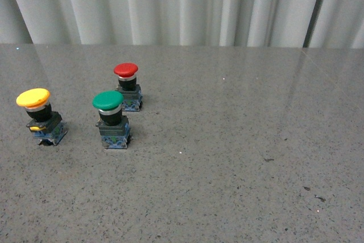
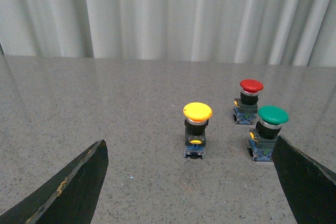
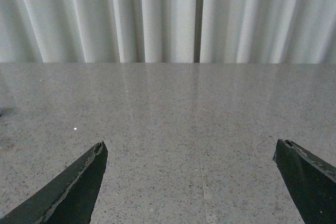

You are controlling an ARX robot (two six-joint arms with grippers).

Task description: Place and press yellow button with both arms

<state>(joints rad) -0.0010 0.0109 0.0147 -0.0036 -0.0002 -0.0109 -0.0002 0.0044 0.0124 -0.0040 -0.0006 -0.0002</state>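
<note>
The yellow button (image 1: 38, 115) stands upright on the grey table at the far left of the front view, with a yellow cap, black body and blue-grey block. It also shows in the left wrist view (image 2: 197, 129), ahead of my left gripper (image 2: 191, 150), which is open and empty, its black fingertips (image 2: 84, 182) wide apart. My right gripper (image 3: 191, 150) is open and empty over bare table, with no button in its view. Neither arm shows in the front view.
A green-capped button (image 1: 111, 119) stands right of the yellow one, and a red-capped button (image 1: 127, 86) stands behind it. Both also show in the left wrist view, green (image 2: 269, 132) and red (image 2: 249, 100). White curtains hang behind the table's far edge (image 1: 227, 46).
</note>
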